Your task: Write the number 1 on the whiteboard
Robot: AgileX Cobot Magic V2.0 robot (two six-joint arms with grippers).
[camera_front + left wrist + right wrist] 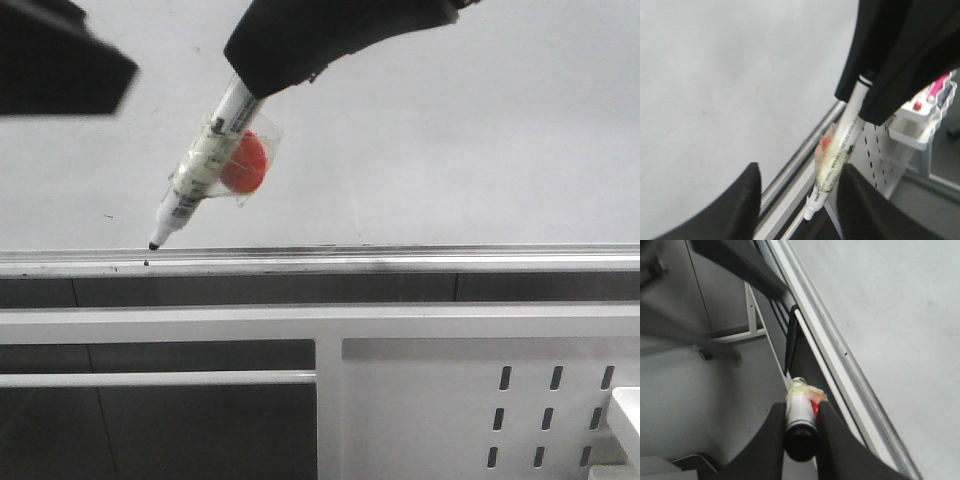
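The whiteboard (pixel 450 150) is a glossy white surface with a silver tray rail (pixel 400 258) along its lower edge. No number 1 stroke shows on it. My right gripper (pixel 245 85) is shut on a white marker (pixel 205 165) that has a red piece (pixel 245 162) taped to it. The marker slants down to the left, its black tip just above the rail. In the right wrist view the fingers (pixel 835 440) clamp the marker (pixel 800 405) beside the whiteboard (pixel 890 305). My left gripper (pixel 797 200) is open and empty; it is at the upper left of the front view (pixel 60 60).
A white perforated metal frame (pixel 480 400) stands below the rail and shows in the left wrist view (pixel 880 150). A white basket (pixel 925 120) with pink items hangs at its far end. A small dark speck (pixel 108 216) marks the board.
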